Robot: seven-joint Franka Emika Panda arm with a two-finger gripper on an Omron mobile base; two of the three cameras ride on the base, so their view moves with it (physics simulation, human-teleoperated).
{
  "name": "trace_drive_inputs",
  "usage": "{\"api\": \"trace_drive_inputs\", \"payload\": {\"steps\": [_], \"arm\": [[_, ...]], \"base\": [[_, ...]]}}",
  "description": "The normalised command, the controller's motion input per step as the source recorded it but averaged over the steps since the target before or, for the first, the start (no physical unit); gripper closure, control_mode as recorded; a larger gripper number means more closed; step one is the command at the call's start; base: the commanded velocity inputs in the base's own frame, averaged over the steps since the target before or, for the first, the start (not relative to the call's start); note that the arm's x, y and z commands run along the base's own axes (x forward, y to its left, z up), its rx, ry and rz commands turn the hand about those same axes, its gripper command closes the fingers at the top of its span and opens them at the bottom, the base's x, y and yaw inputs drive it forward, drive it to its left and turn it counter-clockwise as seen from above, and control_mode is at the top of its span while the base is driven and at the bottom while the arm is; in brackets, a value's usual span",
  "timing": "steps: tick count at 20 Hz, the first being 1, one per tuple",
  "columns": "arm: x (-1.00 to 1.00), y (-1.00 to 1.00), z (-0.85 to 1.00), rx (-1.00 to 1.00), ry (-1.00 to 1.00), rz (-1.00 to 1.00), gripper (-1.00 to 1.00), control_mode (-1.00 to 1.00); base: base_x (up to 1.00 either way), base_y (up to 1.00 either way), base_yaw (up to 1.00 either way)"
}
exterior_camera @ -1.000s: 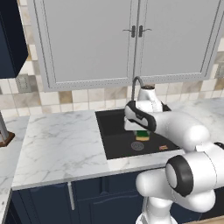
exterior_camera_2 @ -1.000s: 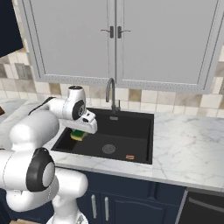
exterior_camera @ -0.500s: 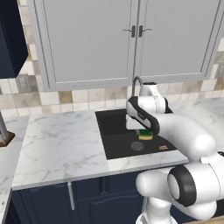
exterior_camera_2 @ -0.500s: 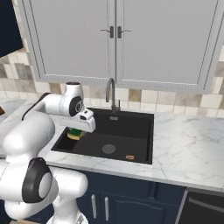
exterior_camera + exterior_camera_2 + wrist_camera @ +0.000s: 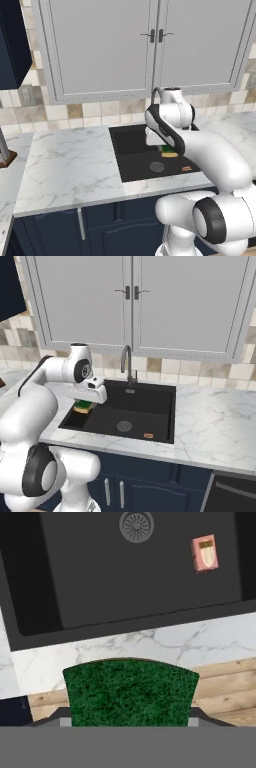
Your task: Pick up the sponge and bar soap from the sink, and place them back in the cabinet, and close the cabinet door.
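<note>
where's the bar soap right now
The bar soap lies flat on the floor of the sink, near its front right corner in the right base view, right of the round drain.

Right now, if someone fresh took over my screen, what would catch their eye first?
The white arm's gripper, shut on the green-and-yellow sponge and held over the left end of the black sink. Next, the small orange bar soap lying alone on the basin floor near the round drain.
</note>
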Motion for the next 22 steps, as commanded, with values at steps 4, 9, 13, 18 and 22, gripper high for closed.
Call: {"api": "trace_drive_inputs", "payload": {"steps": [4,9,13,18,22], "arm": [[-0.35,-0.03,0.11,-0.05,0.0,0.03,1.0,-1.0],[-0.41,-0.13,0.04,-0.06,0.0,0.05,1.0,-1.0],[-0.28,-0.14,0.19,0.0,0.0,0.04,1.0,-1.0],[-0.14,-0.14,0.18,0.0,0.0,0.08,1.0,-1.0],[-0.06,-0.11,0.16,0.0,0.0,0.11,1.0,-1.0]], "base": [[0.0,0.0,0.0],[0.0,0.0,0.0],[0.0,0.0,0.0],[0.0,0.0,0.0],[0.0,0.0,0.0]]}}
